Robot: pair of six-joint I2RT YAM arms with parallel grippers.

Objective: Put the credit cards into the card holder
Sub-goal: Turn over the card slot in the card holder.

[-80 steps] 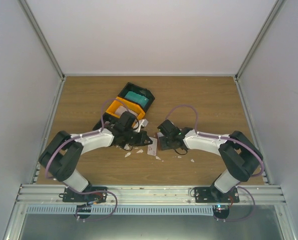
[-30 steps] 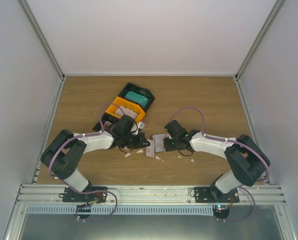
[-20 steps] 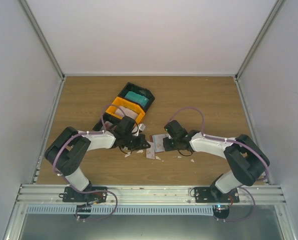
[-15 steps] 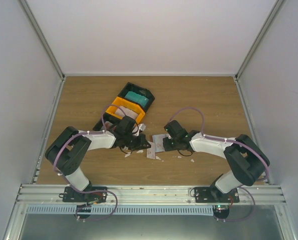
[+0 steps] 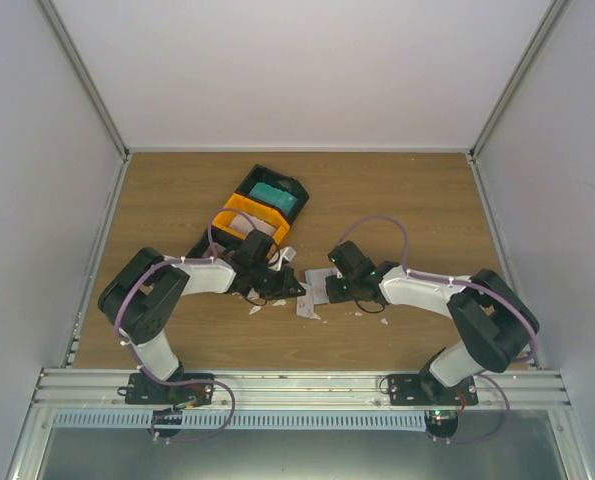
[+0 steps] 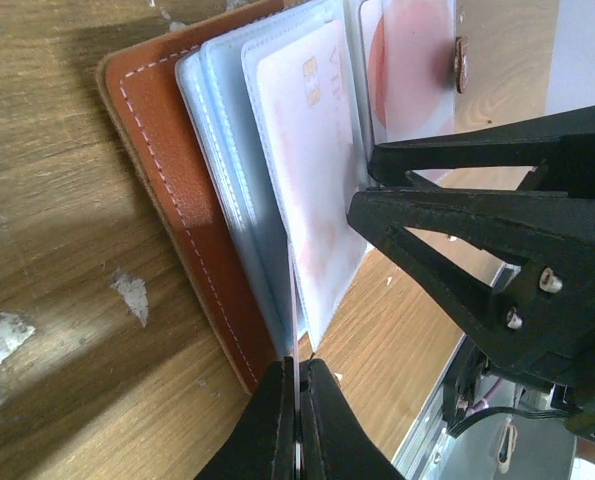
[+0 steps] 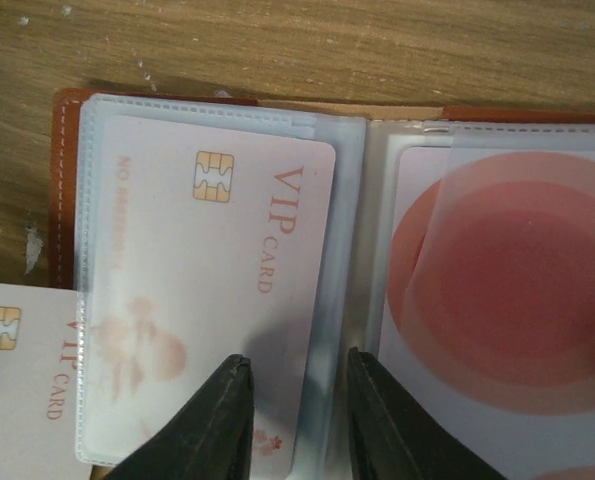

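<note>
Over the open card holder [image 7: 65, 180] my right fingers [image 7: 222, 425] rest apart on a sleeve; my left fingers [image 6: 267, 430] pinch a loose card [image 7: 22, 400] by its edge

Card holder [image 6: 167, 200] was tan-brown, white-stitched. VIP card [image 7: 207, 300] was pale pink, gold chip, orange lettering; second VIP card [image 7: 17, 400] at 8 o'clock alike. Third card [image 7: 507, 290] at 3 o'clock bore red circles.

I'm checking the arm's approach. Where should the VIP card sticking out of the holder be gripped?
Grip the card by its bare end sticking out past the brown edge of the holder, coming in at a slant from that outer side. It is thin and is held at a slant, and a clear sleeve covers its other end, so only that end looks free.
</note>
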